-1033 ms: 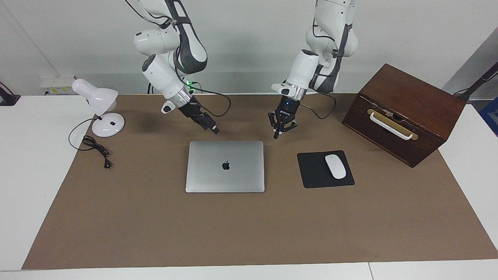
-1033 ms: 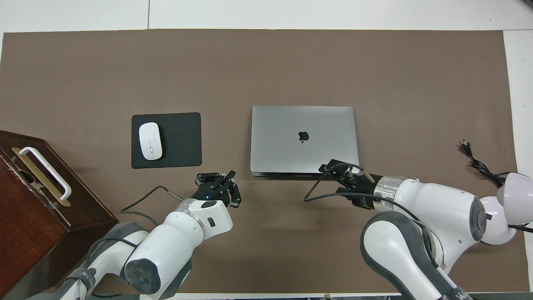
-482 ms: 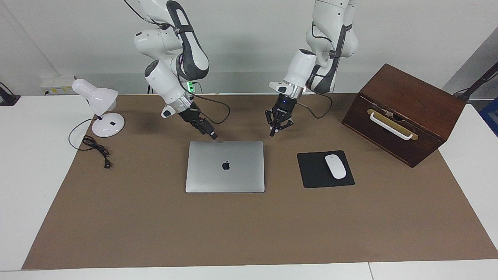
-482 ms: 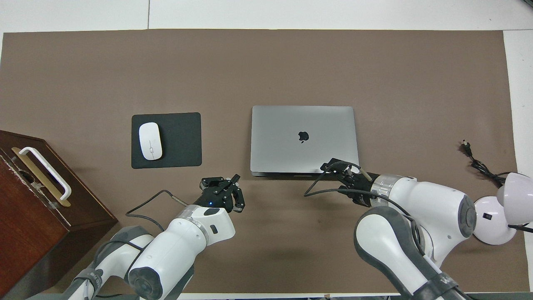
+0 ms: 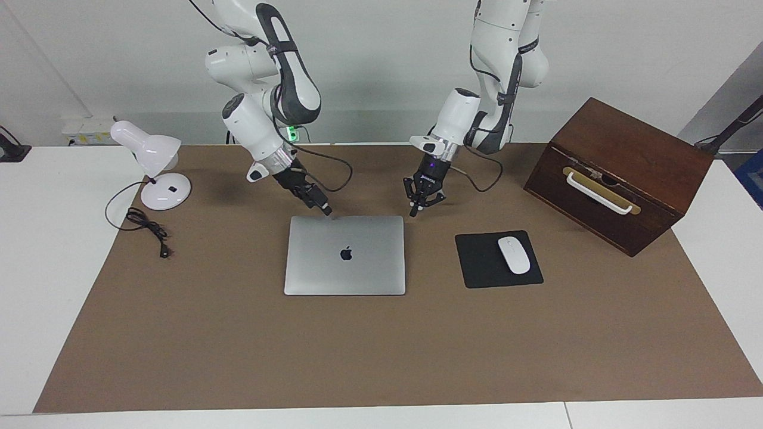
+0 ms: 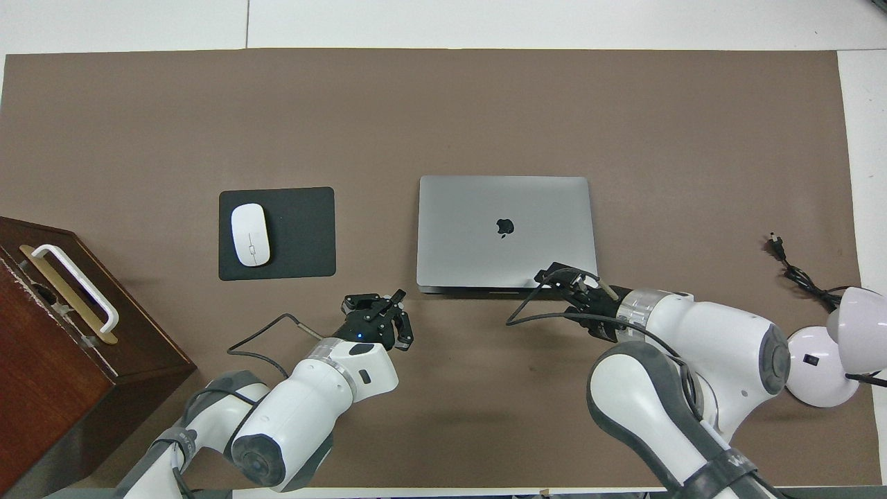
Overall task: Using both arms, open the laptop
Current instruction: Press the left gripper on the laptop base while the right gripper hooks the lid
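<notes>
The MacBook laptop [image 5: 345, 255] lies flat and fully closed at the middle of the brown-covered surface [image 5: 238, 345], its lid with the dark apple logo facing up, so nothing of the opening is done yet. In the facing view the right hand [image 5: 326, 210] sits at the lid's 11 o'clock corner, on the edge nearest the robots, tip at or just above the lid; whether it touches I cannot tell, nor how far its fingers are parted. The left hand [image 5: 413, 211] hangs just off the laptop's 1 o'clock corner, fingertips pinched together and gripping nothing. At the laptop's 3 o'clock lies a black mouse pad [image 5: 498, 259] carrying a white mouse [image 5: 514, 255]. Judging from this, both arms are only taking position; holding the base steady and raising the lid are all left to do
</notes>
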